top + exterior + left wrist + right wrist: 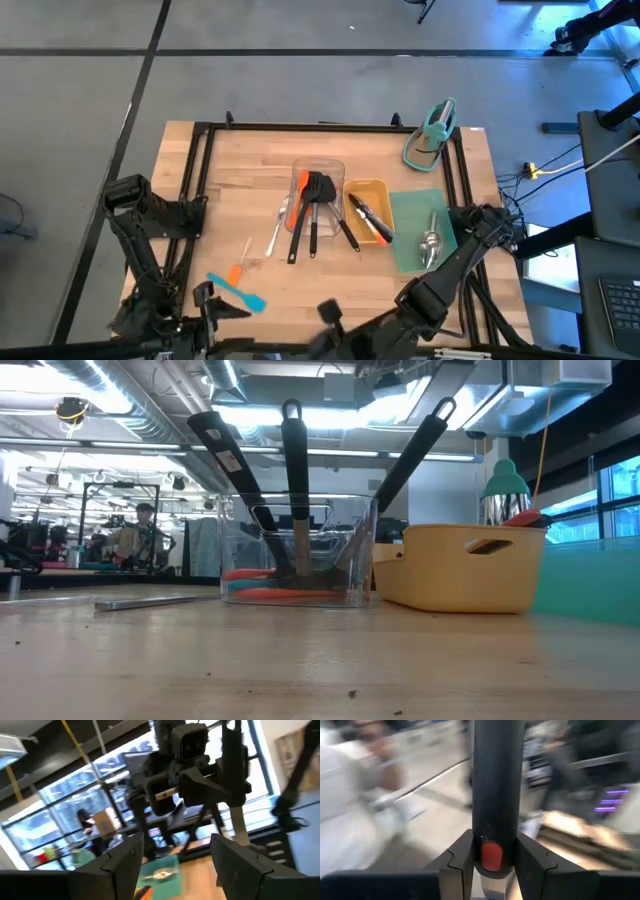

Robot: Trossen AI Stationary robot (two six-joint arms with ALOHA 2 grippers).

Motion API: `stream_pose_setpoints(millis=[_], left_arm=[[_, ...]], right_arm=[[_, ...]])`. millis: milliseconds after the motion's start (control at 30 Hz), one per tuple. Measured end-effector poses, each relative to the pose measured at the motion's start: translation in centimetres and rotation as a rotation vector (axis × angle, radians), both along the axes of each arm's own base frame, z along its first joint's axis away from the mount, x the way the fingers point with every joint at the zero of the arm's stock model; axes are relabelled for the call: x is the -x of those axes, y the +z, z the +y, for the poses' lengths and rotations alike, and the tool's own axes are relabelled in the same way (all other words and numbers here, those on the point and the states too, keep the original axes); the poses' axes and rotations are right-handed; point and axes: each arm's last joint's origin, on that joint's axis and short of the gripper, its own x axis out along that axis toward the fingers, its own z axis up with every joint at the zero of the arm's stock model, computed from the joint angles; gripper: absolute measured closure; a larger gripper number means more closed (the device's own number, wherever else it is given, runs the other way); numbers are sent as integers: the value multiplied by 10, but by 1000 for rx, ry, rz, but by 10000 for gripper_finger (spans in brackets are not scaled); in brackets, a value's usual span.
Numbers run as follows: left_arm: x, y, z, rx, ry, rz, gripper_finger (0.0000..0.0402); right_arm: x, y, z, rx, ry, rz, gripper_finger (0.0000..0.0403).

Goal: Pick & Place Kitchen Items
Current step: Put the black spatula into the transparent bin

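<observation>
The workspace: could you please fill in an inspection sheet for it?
Surface: wooden table.
Job's things: black turners in clear tray; tongs in yellow tray; steel spoon on teal mat; blue spatula loose on table; teal grater.
Clutter: none.
Grippers: left gripper open, empty; right gripper shut on black handle.
Cables: cables on floor beside table.
Surroundings: person beyond.

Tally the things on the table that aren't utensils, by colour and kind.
clear tray: 1
yellow tray: 1
teal mat: 1
Total: 3
</observation>
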Motion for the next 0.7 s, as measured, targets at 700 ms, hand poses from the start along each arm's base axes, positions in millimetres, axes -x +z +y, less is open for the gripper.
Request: stream_pose_setpoints(millis=[700], left_arm=[[-80,-32,20,50,-699,104,178]], right_arm=[[-7,-25,-6,178,511,84,298]])
